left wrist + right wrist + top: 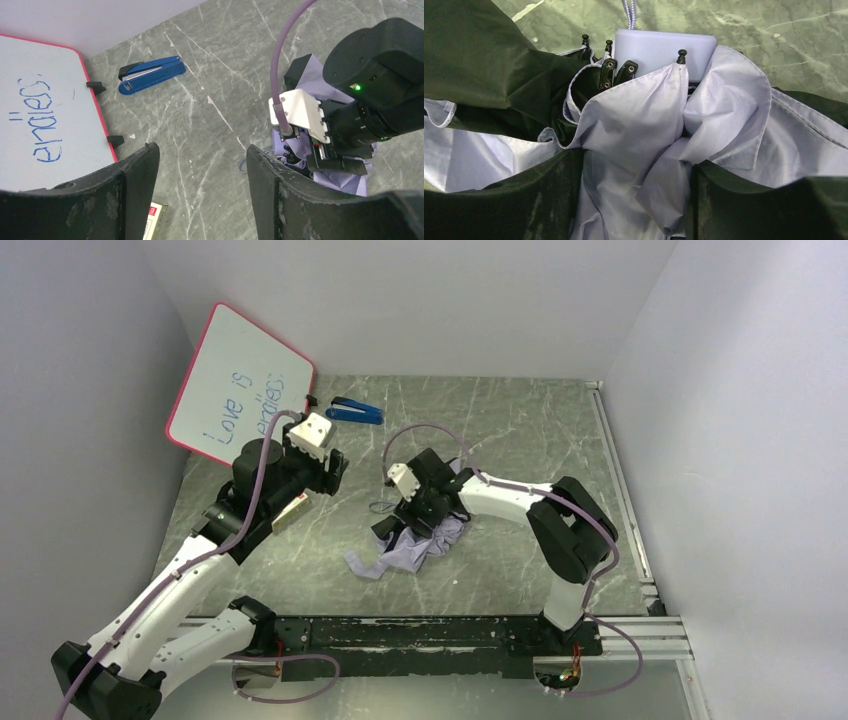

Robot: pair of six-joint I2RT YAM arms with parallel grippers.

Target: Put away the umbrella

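Observation:
The umbrella (pixel 420 545) lies crumpled on the table's middle, pale lilac fabric with black patches. In the right wrist view its lilac handle (pixel 664 47) with wrist loop (pixel 630 12) points away, with black rib tips beside it. My right gripper (pixel 634 185) is down on the umbrella, its fingers pressed against bunched canopy fabric on both sides; in the top view it (pixel 415 508) covers the umbrella's far end. My left gripper (pixel 335 472) hovers open and empty to the left of the umbrella. Its wrist view (pixel 202 165) shows bare table between the fingers and umbrella fabric (pixel 345 180) under the right arm.
A blue stapler (pixel 357 411) lies at the back, also in the left wrist view (pixel 150 74). A red-edged whiteboard (pixel 240 385) leans at the back left. A small cardboard box (pixel 290 512) lies under my left arm. Walls close in on three sides.

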